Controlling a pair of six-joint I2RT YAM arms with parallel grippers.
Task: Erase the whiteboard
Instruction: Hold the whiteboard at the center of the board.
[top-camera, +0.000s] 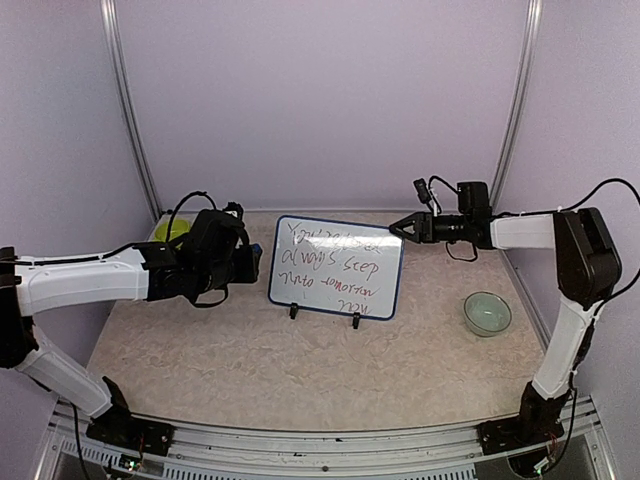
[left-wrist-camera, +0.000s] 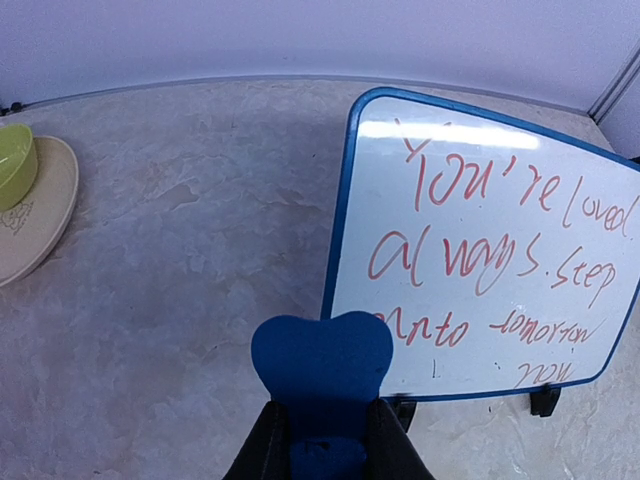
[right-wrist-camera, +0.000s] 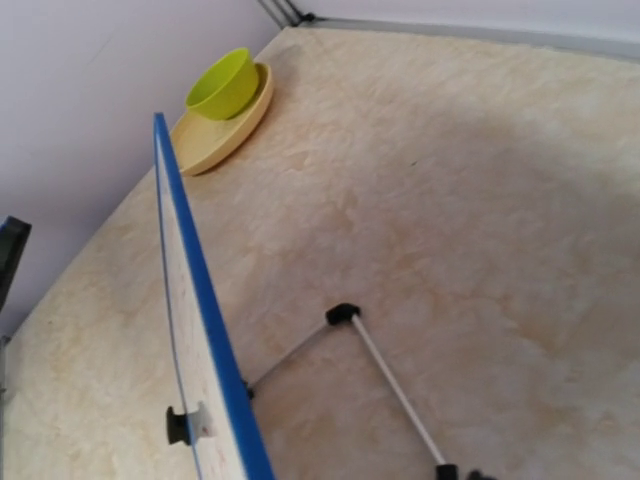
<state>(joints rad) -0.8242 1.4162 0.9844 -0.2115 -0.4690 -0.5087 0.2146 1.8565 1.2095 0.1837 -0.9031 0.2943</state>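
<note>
Top view: the whiteboard (top-camera: 337, 267) is seen standing on the tabletop (top-camera: 250, 365) in the middle of the frame, propped on its legs (top-camera: 355, 321) and covered in red handwriting. The left end effector (top-camera: 254, 262) is held just beside the board's left edge, clenched on a blue block (top-camera: 260, 250). The right end effector (top-camera: 398, 228) is parked at the board's upper right corner; it is partly open, but whether it is closing cannot be told. A pale bowl (top-camera: 487, 313) is set at right, well apart from the board, and a green bowl (top-camera: 171, 230) is glimpsed behind the left arm.

Left wrist view: the blue block (left-wrist-camera: 322, 365) is gripped between the dark fingers (left-wrist-camera: 266, 448) at bottom centre. The whiteboard (left-wrist-camera: 480, 250) fills the right half, its writing untouched. At the left edge, the green bowl (left-wrist-camera: 14, 165) is seen resting on a tan plate (left-wrist-camera: 45, 215).

Right wrist view: the whiteboard (right-wrist-camera: 205, 320) is caught edge-on at lower left, blue frame showing, one leg (right-wrist-camera: 385, 378) splayed out behind it. The green bowl (right-wrist-camera: 222, 85) and plate (right-wrist-camera: 215, 140) are seen at upper left. The end effector's own fingers are not shown.
</note>
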